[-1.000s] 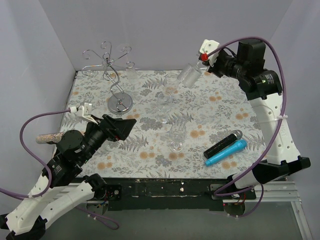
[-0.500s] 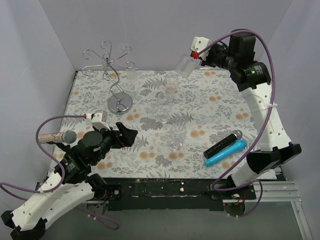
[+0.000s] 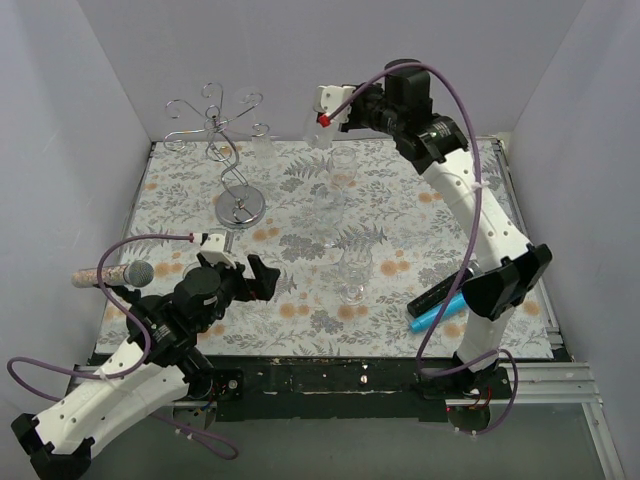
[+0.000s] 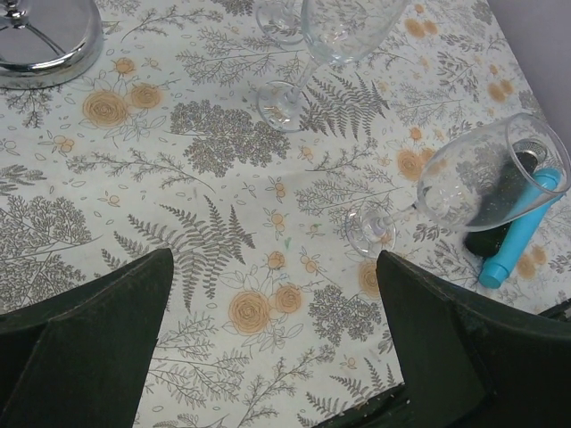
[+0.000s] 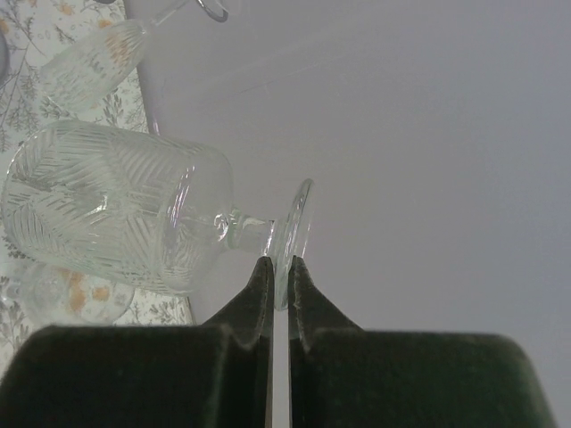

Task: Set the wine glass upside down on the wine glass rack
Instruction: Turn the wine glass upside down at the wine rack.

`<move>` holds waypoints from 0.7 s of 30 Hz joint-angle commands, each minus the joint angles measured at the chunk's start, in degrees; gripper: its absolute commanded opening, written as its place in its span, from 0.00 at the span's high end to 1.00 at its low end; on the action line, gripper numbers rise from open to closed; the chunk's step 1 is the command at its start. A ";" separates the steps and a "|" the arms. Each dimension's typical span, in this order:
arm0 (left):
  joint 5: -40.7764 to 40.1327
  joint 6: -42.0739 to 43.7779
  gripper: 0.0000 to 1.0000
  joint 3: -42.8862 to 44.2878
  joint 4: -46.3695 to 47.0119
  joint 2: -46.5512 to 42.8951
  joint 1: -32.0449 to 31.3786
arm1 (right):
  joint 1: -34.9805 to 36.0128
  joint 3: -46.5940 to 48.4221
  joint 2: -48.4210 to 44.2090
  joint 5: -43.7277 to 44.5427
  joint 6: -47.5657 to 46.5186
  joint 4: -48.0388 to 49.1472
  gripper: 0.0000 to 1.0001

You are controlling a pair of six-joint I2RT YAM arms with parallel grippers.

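My right gripper [image 3: 321, 124] is high at the back, right of the silver wire wine glass rack [image 3: 214, 128]. In the right wrist view the gripper [image 5: 278, 267] is shut on the foot rim of a ribbed wine glass [image 5: 107, 214], which it holds tilted on its side, bowl to the left. The held glass [image 3: 316, 138] shows faintly from above. Another glass [image 5: 89, 62] hangs from a rack arm, also seen in the top view [image 3: 265, 149]. My left gripper [image 3: 250, 275] is open and empty, low over the near left of the table [image 4: 272, 260].
The rack's shiny round base [image 3: 240, 207] [image 4: 45, 40] stands at the back left. Three glasses stand mid-table [image 3: 330, 200] [image 3: 352, 265]. A black and a blue microphone [image 3: 440, 305] lie at the near right, another microphone [image 3: 112, 272] at the left edge. Walls enclose the table.
My right arm has swung left along the back wall with the glass, towards the rack. My left arm has lowered, uncovering the head of the microphone at the left edge.
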 commanded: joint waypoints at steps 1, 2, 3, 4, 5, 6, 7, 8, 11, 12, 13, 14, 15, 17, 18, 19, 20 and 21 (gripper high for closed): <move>-1.25 4.84 0.02 -0.34 5.36 0.53 -0.14 | 1.36 6.52 3.88 5.12 -2.06 10.49 0.99; -1.68 5.37 0.02 -0.17 5.54 1.06 -0.23 | 1.80 6.79 4.76 5.47 -1.88 11.37 0.99; -1.86 5.81 0.02 -0.08 5.54 1.41 -0.14 | 2.24 6.96 5.55 5.73 -1.88 11.99 0.99; -1.78 5.98 0.02 -0.16 5.63 1.59 -0.23 | 2.50 6.96 6.34 6.00 -1.97 12.60 0.99; -1.52 5.99 0.02 -0.34 5.63 1.85 -0.23 | 2.85 6.96 6.87 6.26 -1.88 13.22 0.99; -0.82 5.99 0.02 -0.34 5.72 1.86 -0.14 | 3.12 7.05 7.58 6.52 -2.23 13.66 0.99; -0.37 5.99 0.02 -0.51 5.72 1.86 -0.23 | 3.47 7.05 8.28 6.70 -2.41 14.19 0.99; -0.20 6.07 0.02 -0.69 5.72 1.77 -0.14 | 3.56 7.23 8.63 6.70 -2.32 14.71 0.99; -0.98 6.34 0.02 -0.60 5.98 1.42 -0.23 | 4.00 8.36 10.56 6.44 -2.59 15.42 0.99; -1.42 6.42 0.02 -0.60 5.98 1.16 -0.23 | 4.18 8.81 11.09 6.26 -2.59 15.42 0.99; -1.95 6.34 0.02 -0.60 5.81 0.89 -0.14 | 4.35 8.98 11.53 5.92 -2.59 15.51 0.99; -2.39 6.34 0.02 -0.69 5.72 0.54 -0.14 | 4.53 8.90 11.80 5.65 -2.59 15.60 0.99; -2.91 6.25 0.02 -0.52 5.63 0.10 -0.23 | 4.79 8.90 12.15 5.21 -2.67 15.86 0.99; -4.06 6.08 0.02 -0.52 5.37 -1.04 -0.14 | 5.14 8.29 12.33 4.51 -2.59 16.30 0.99; -4.76 5.99 0.02 -0.52 5.28 -1.83 -0.23 | 5.32 8.02 12.59 4.07 -2.76 16.47 0.99; -5.46 5.90 0.02 -0.60 5.19 -2.53 -0.14 | 5.49 7.76 12.68 3.80 -2.93 16.48 0.99; -6.25 5.72 0.02 -0.52 4.93 -3.32 -0.23 | 5.76 7.58 13.03 3.54 -3.20 16.65 0.99; -6.96 5.55 0.02 -0.52 4.84 -4.11 -0.23 | 5.93 7.49 13.21 3.36 -3.37 16.74 0.99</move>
